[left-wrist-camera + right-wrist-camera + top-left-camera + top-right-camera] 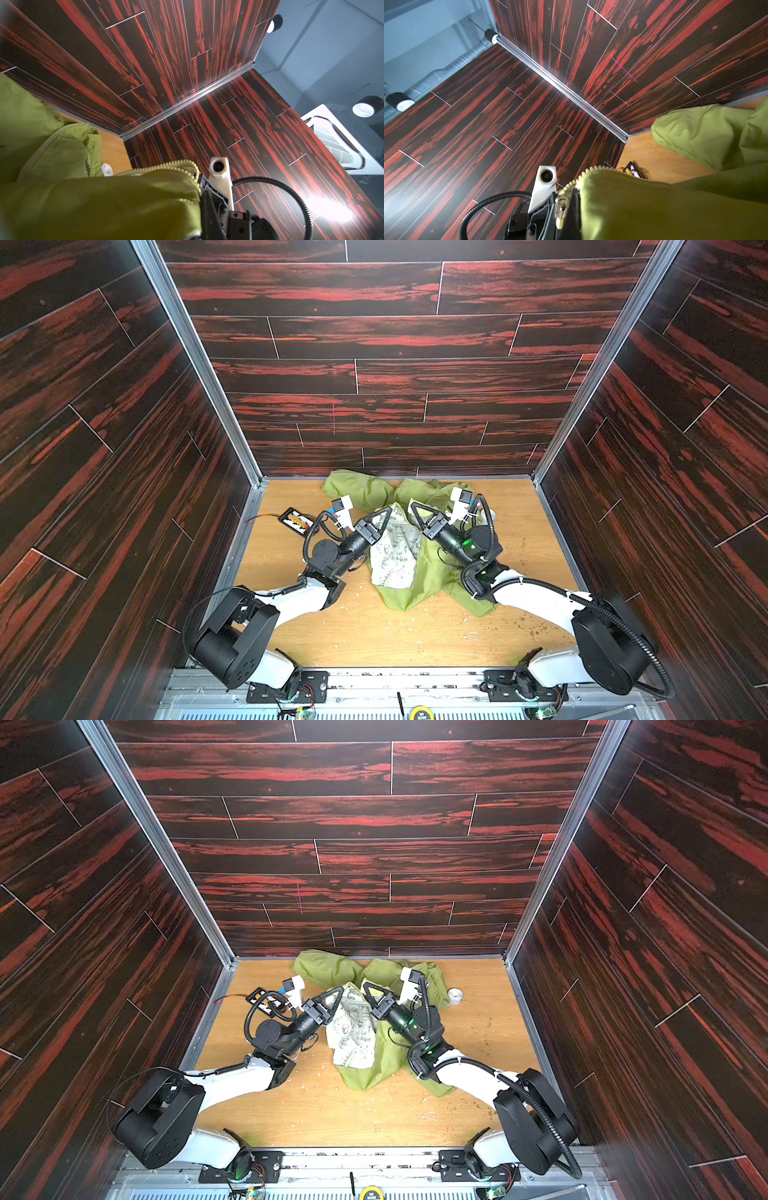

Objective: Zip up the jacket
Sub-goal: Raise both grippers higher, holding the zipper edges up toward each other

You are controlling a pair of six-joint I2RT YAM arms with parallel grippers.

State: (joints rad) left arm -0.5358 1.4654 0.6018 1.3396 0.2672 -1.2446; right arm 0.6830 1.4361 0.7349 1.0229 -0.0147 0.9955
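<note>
**A:** Lime-green cloth, mostly. The jacket (399, 597) lies bunched on the wooden table (374, 639), toward the back wall, between the two arms.

**B:** Zipped at all?

**A:** No. It lies open, with the white printed lining (395, 551) showing. The zipper teeth (166, 166) run loose along one edge, joined to nothing.

**B:** And the hands?

**A:** The left gripper (388, 512) and right gripper (413, 506) are both clamped tight, tips close together above the lining. Each seems to pinch a front edge, though cloth hides the pinch itself.

**B:** The slider?

**A:** A pale pull (560, 207) hangs beside the left gripper. I'd say nothing is done yet. The two halves need mating at the bottom, then the pull has the whole run to travel.
</note>
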